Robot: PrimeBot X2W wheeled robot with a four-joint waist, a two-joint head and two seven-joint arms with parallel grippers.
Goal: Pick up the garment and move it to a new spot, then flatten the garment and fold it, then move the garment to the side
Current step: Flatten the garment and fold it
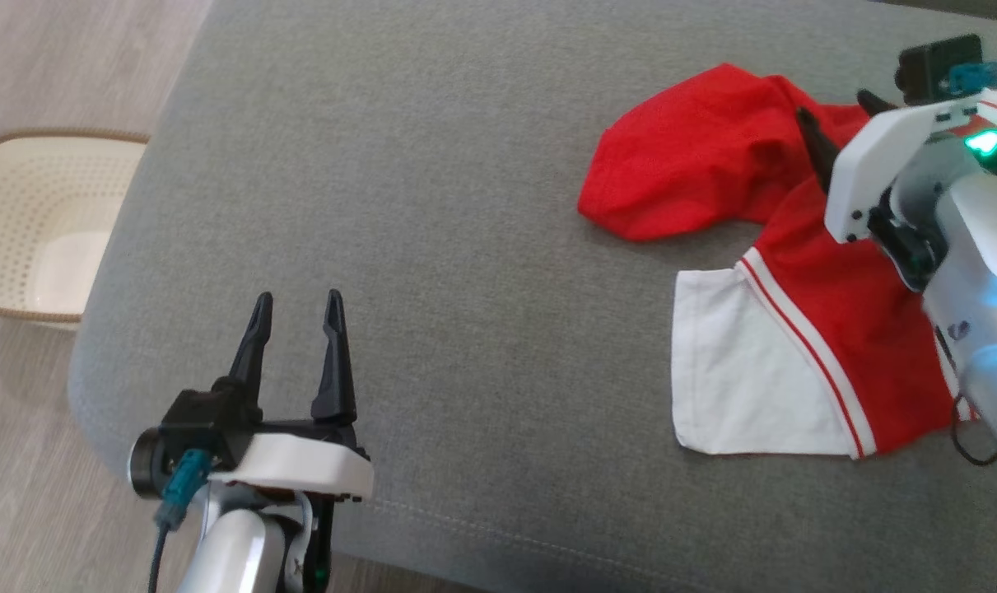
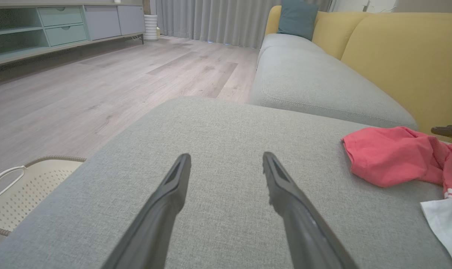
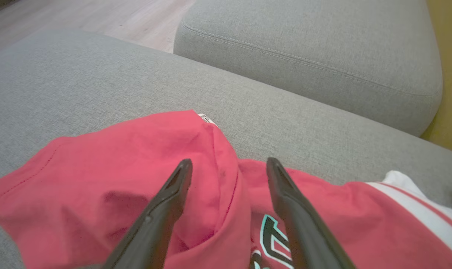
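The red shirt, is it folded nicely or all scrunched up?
Scrunched up, not folded. The red shirt lies bunched on the grey cushion: its red part is humped and creased, with one white sleeve lying flat.

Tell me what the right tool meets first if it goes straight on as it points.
Probably the red garment: its raised fold lies between the fingers of the open right tool. Beyond it, the grey cushion; depth unclear.

Left claw (image 1: 298, 296), right claw (image 1: 833, 105) — long dark fingers (image 1: 333, 362), white wrist covers (image 1: 300, 465), silver forearms (image 1: 230, 552), teal cable plugs (image 1: 181, 486), green light (image 1: 984, 142)
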